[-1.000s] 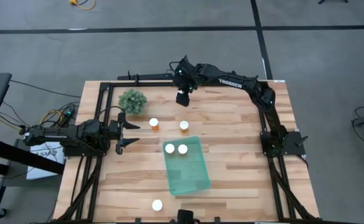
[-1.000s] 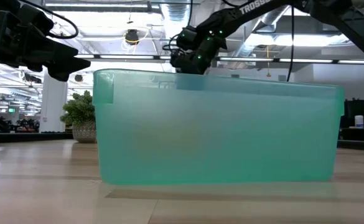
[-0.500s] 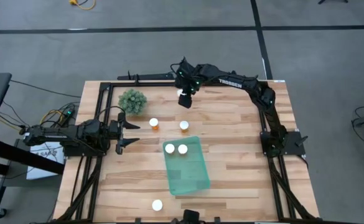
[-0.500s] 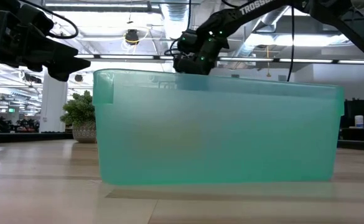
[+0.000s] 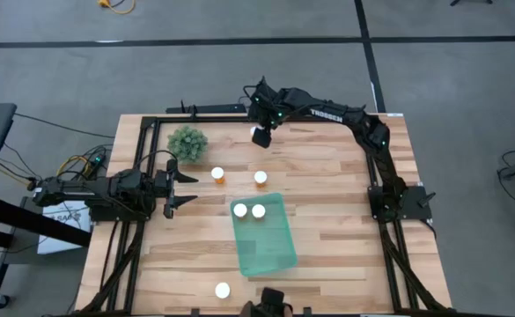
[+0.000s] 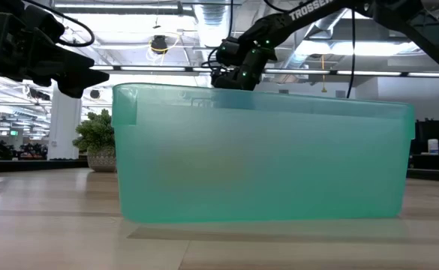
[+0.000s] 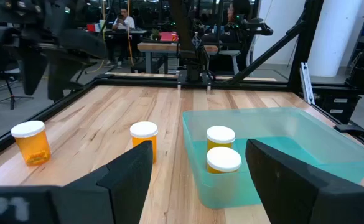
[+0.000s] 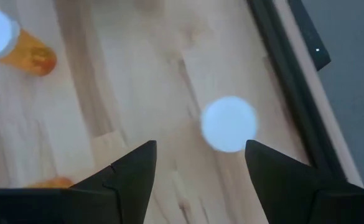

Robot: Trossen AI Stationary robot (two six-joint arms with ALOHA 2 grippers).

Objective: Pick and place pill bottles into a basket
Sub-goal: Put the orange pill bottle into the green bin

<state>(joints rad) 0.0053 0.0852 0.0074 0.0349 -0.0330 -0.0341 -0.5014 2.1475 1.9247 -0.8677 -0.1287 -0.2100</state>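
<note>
Slightly nearer the bench's far edge now, the right gripper (image 5: pixel 260 134) hovers with jaws apart and empty over a white-capped pill bottle (image 8: pixel 229 123), risking toppling it if it descends off-centre; two already stand in the basket (image 5: pixel 275 251).

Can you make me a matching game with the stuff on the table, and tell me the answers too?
Things:
1. plant
2. basket
3. left gripper
4. right gripper

Places or states:
A. holds two pill bottles
B. hovers over a white-capped bottle at the table's far edge
C. open, at the table's left side
D. bushy green, near the far left corner

Pairs: 1-D, 2-A, 3-C, 4-B
</note>
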